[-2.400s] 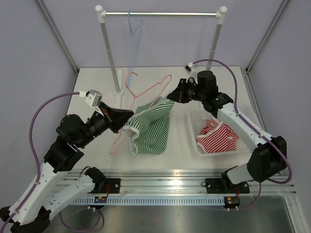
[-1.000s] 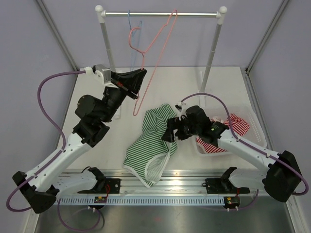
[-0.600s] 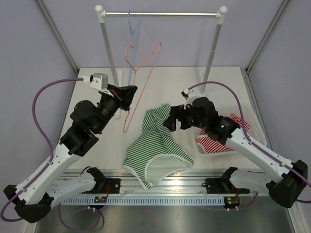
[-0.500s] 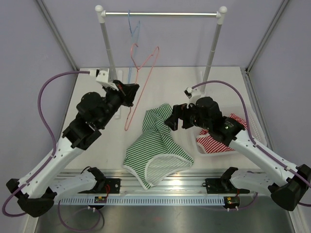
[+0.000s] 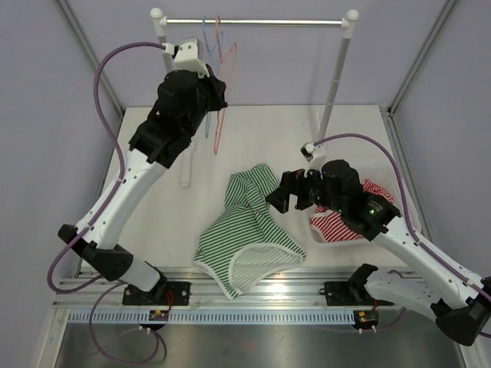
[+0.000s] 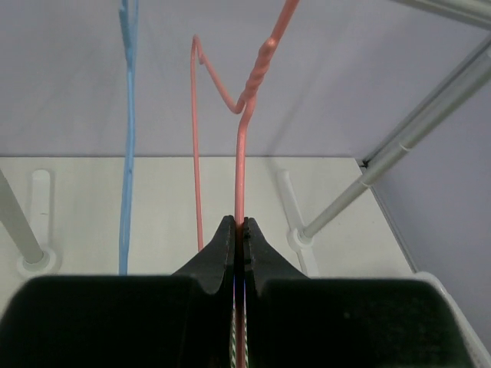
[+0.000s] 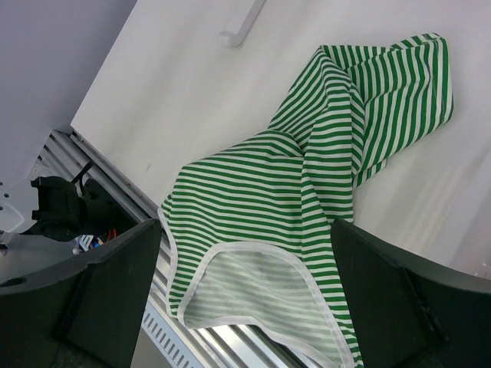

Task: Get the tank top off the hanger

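Note:
The green-and-white striped tank top [image 5: 244,228] [image 7: 307,192] lies crumpled on the table, off the hanger, with its hem over the front rail. My left gripper [image 5: 215,103] [image 6: 239,227] is raised high and shut on the wire of the pink hanger [image 5: 229,55] [image 6: 243,130]. The hanger's hook reaches the rack's rail [image 5: 291,22]. My right gripper [image 5: 287,193] [image 7: 245,307] hovers open just right of and above the tank top, with nothing between its fingers [image 7: 107,284].
A blue hanger [image 5: 205,38] [image 6: 126,153] hangs on the rail beside the pink one. The rack's posts [image 5: 334,77] stand at the back. A clear basket [image 5: 399,192] at the right holds a red-striped garment [image 5: 345,218].
My left arm has swung the bare pink hanger up from over the table to the rail. The right gripper has drifted slightly and opened. The tank top has not moved.

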Tool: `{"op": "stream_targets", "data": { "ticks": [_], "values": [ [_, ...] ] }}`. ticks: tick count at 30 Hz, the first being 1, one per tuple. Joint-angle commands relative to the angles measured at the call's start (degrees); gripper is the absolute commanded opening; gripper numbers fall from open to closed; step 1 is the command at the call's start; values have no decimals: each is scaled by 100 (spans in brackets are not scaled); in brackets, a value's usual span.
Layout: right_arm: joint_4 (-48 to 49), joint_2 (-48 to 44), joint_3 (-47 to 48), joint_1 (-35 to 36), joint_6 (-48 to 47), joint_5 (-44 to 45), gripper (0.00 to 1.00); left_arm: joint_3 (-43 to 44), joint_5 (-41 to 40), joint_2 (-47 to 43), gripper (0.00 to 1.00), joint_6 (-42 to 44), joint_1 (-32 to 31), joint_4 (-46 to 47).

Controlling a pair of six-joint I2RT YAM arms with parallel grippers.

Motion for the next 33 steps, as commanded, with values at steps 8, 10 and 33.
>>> {"op": "stream_targets", "data": {
  "ticks": [8, 10, 33],
  "values": [
    [996, 379, -628, 50, 318, -1047, 99, 2244, 680, 1631, 0, -192, 810, -360],
    [1197, 589, -646, 50, 336, -1223, 99, 2501, 786, 1827, 0, -254, 889, -484],
    [356, 3488, 847, 753, -1333, 638, 99, 939, 1411, -385, 99, -211, 898, -362]
  ]
}}
